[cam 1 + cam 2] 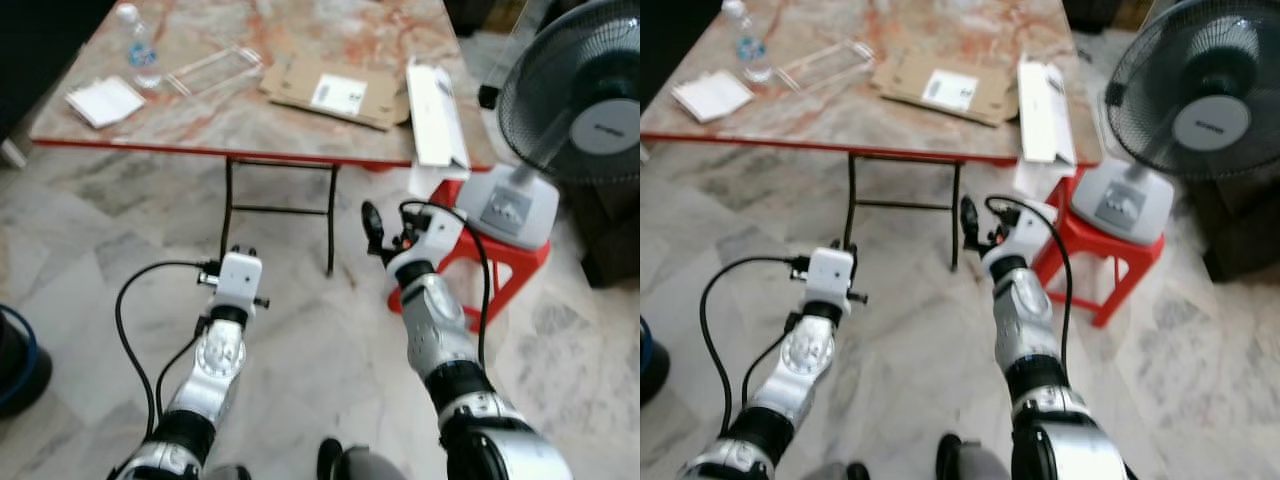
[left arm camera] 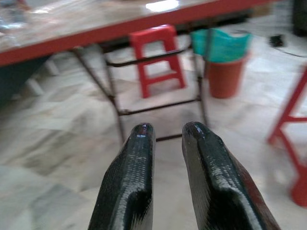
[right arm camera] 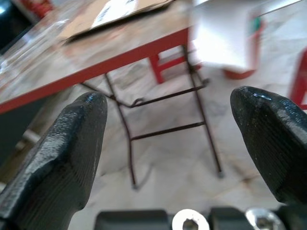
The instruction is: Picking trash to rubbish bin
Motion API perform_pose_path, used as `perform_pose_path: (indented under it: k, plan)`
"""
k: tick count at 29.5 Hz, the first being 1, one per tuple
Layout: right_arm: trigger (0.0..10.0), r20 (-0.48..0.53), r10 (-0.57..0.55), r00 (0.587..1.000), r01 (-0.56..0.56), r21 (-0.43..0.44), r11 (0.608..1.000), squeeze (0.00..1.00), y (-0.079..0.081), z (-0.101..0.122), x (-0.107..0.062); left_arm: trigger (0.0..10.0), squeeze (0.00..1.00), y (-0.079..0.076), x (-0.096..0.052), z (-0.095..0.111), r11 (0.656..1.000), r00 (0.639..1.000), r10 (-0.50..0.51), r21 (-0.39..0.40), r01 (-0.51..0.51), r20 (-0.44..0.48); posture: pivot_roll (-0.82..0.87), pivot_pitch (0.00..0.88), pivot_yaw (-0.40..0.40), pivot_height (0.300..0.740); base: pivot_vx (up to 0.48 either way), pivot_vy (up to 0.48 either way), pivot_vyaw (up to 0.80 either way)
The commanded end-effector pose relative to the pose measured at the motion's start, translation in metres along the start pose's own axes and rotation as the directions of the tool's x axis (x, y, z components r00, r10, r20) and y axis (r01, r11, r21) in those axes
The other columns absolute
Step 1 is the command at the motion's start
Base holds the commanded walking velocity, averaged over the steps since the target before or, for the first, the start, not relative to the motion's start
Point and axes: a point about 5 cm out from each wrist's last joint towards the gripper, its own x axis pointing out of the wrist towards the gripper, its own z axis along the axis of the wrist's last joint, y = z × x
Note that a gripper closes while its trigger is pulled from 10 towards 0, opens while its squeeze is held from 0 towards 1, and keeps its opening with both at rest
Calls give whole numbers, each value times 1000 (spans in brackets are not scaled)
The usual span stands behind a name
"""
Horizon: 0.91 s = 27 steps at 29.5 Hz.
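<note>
On table (image 1: 330, 140), cardboard (image 1: 335, 92), beyond right jaws (image 1: 372, 232)

A flattened brown cardboard piece (image 1: 335, 92) with a white label lies at the upper centre on the surface (image 1: 240, 125); a clear plastic bottle (image 1: 138, 45) stands upper left

Lighting's pretty even daylight-ish overall, with a soft glare off the marble floor (image 1: 300, 350) and a bright white hotspot on the table (image 2: 163, 5) top in the left wrist view. Head views are a bit soft all over and dark in the corners, especially top left, with only faint shadows under the table. Wrist views are blurrier: the black fingers (image 2: 136, 182) up close look reasonably sharp with shiny highlights, while the red stool (image 2: 158, 57) and everything behind smear out of focus.
</note>
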Motion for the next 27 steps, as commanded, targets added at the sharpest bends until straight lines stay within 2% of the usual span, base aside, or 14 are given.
perform_pose_path:
  k: [1,6,15,22,23,27]
  plan:
    - [10000,2,-13,1000,13,15,1000,0,-1,-1,-1,10000,0,0,-2,-2,1000,1000,-5,10,5,-11,53,191,-82,740,0,0,0]
    - [10000,0,-9,1000,9,18,1000,0,1,0,0,10000,0,-2,-2,0,1000,1000,-8,19,9,-5,53,179,-82,740,0,-340,0]
    - [10000,10,-19,1000,18,34,999,0,1,3,1,10000,0,-3,-2,0,1000,1000,-9,-4,9,-8,51,168,-80,740,0,-47,-672]
    - [10000,12,3,1000,-4,42,999,0,7,4,3,10000,0,-3,1,6,1000,1000,2,-16,-2,10,54,162,-83,740,0,0,0]
    - [10000,11,6,1000,-7,43,999,0,8,4,4,10000,0,-2,2,8,999,1000,22,-48,-21,11,54,174,-88,740,0,0,0]
    - [10000,9,10,1000,-11,41,999,0,9,4,4,10000,0,-2,3,12,998,999,21,-66,-19,27,53,183,-91,740,0,0,0]
